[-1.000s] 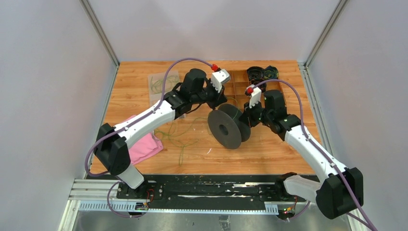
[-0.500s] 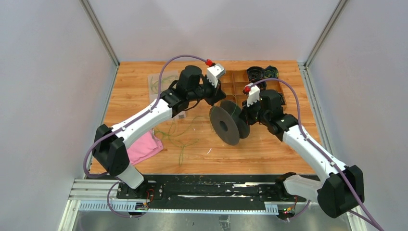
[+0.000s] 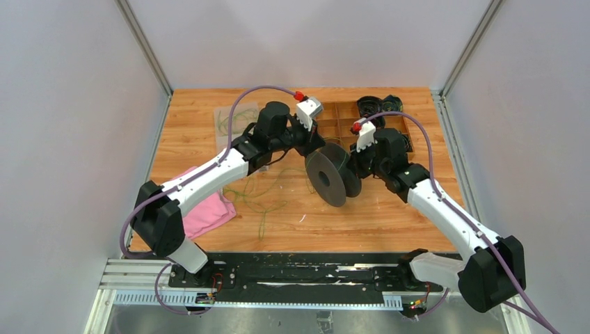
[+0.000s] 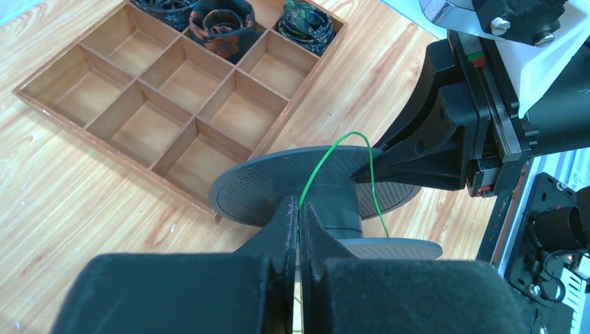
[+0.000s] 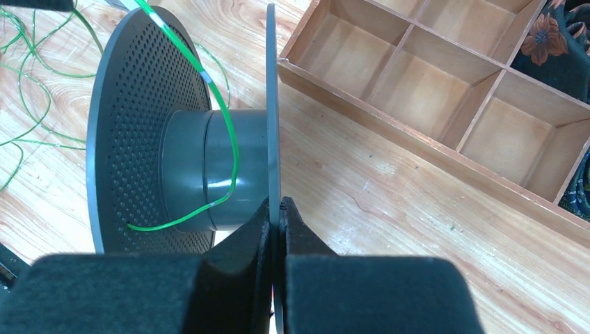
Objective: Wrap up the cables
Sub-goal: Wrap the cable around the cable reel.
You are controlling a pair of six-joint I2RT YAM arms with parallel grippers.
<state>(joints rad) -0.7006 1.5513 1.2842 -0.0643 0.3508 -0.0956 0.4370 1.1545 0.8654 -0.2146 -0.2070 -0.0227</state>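
**Cable pinched, spool clamped**

From the top view my fingertips are hard to make out around the spool. My left gripper is pinched tight on the thin green cable, which arcs over the hub. My right gripper clamps the spool's right flange rim. Loose cable lies on the table, left of the spool.

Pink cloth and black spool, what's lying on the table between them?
Loose green cable lies between the cloth and spool, seen in the top view.

Cable on spool, tray behind
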